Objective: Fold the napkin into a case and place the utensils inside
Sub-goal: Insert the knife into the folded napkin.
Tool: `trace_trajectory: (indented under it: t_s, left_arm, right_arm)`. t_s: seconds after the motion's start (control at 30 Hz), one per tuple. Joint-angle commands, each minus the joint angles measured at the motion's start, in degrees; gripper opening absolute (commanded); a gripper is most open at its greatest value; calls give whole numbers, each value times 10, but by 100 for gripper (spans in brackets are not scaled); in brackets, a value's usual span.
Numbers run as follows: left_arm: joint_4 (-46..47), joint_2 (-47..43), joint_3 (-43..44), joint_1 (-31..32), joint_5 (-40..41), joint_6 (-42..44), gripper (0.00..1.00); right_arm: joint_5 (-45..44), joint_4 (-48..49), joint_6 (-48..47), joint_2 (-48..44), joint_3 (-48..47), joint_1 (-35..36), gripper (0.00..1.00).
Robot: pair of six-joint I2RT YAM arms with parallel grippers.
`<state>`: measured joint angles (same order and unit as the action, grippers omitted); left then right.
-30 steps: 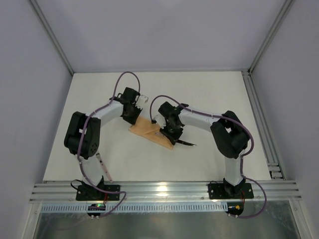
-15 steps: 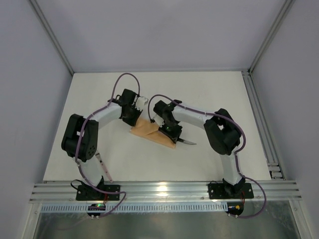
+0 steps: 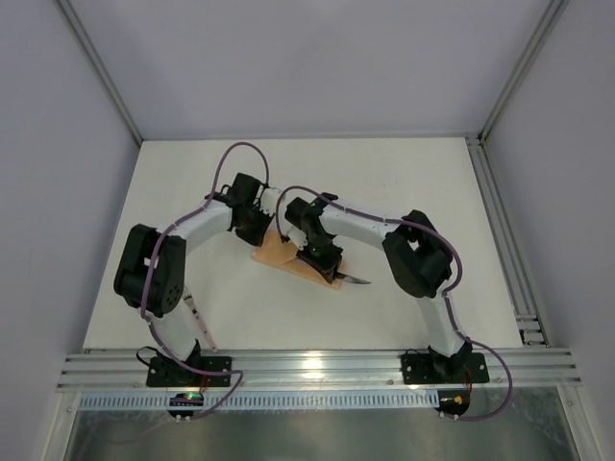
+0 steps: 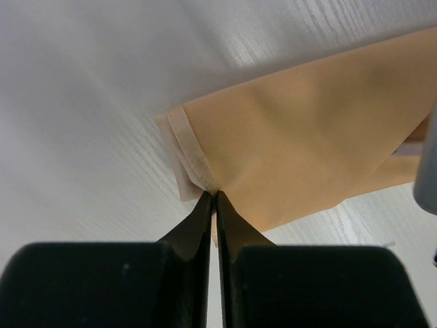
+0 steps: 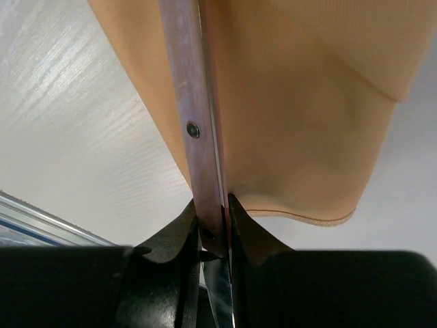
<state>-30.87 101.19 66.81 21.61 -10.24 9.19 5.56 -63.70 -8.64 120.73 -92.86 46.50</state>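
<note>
Case [image 3: 282, 253] lies folded mid-table. Left gripper [image 4: 214, 196] is pinched shut on its far-left corner. Right gripper [image 5: 213, 208] clamps 1 knife [image 5: 193, 102], seemingly entering the case. Fork lies beside the left arm, and insertion looks unfinished.

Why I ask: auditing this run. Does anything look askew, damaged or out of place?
Nothing damaged or spilled. The case lies slanted on the table, its corner pinched by the left gripper; the right gripper holds the knife along it.
</note>
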Motion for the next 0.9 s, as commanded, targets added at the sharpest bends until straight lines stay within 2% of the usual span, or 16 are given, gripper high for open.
trace_trajectory:
  t_s: [0.0, 0.2, 0.37, 0.67, 0.73, 0.87]
  left_arm:
    - [7, -18, -5, -1, -14, -6, 4]
    - [10, -11, -13, -1, -22, -5, 4]
    - [10, -5, -12, -1, -24, -7, 4]
    - [14, -18, -14, -1, -29, -4, 6]
    - [14, -17, -14, -1, -27, -1, 6]
    - [14, -16, -13, -1, -26, -1, 6]
  right_arm:
    - [25, -8, 7, 23, -22, 1, 4]
    - [27, 3, 1, 45, -35, 1, 4]
    - [-12, -11, -27, 70, -95, 23, 4]
    - [31, -12, -90, 73, -102, 39, 7]
    - [36, -12, -94, 73, -101, 31, 9]
    - [7, 0, -89, 62, -90, 23, 22]
